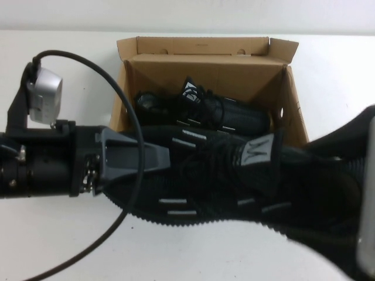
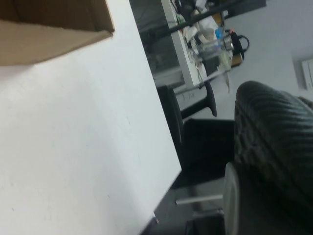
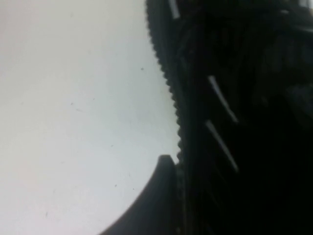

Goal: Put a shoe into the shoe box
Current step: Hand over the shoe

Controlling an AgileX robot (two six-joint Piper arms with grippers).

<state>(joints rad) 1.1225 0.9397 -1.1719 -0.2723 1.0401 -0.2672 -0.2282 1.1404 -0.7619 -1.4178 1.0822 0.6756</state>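
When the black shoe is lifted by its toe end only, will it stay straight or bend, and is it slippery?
The shoe has a ribbed knit upper, so it will probably sag toward the heel. That knit should give the left hand, closed on the toe, good friction. Its toothed sole edge suggests rubber, so it likely drags rather than slides on the table.

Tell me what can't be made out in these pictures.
- High view: the left tool tips, buried in the black shoe.
- High view: the right tool, cut off by the right edge; in the right wrist view only a dark tip beside the sole.
- High view: most of the second shoe in the shoe box, hidden by the held shoe.
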